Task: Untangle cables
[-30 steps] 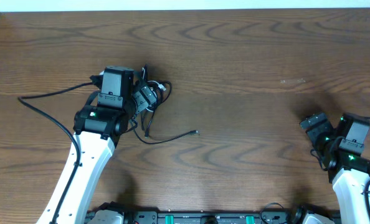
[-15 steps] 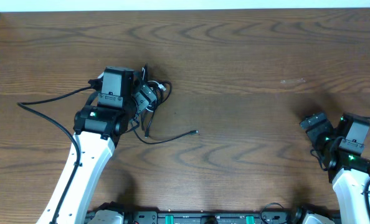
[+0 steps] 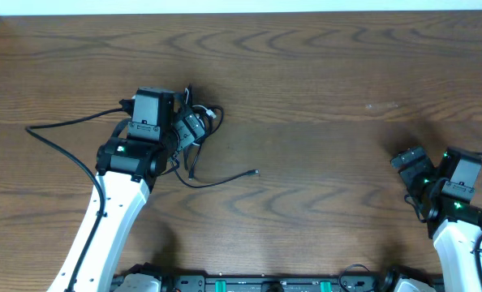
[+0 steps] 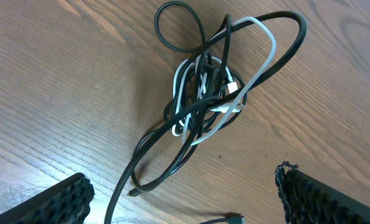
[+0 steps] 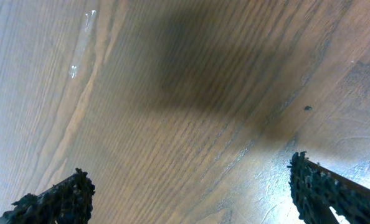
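Holding still near the tangle: the left fingers (image 4: 54, 202) stood wide apart and empty above the table (image 4: 42, 74). A small plug end (image 4: 232, 218) and black strands lay between them, at the near edge of the wrist view.

Just beyond lay the cables (image 4: 207, 93), bunched in one knot of black cords wound around a white cord (image 4: 272, 46). Black strands trailed from the knot toward the fingers, and a free black loop (image 4: 158, 26) lay at the far side. The knot lay ahead of the fingertips, not between them, and no contact was visible.

Judged step: the opening grasp, with no cord yet separated. The next move would probably call for closing on one outlying strand or the loop, not the dense centre, so that a pull would loosen the knot, not tighten it.

Overhead, one free end (image 3: 255, 172) reached toward mid-table. The right fingers (image 5: 54, 202), equally wide and empty, hung over bare wood well apart from the cables.
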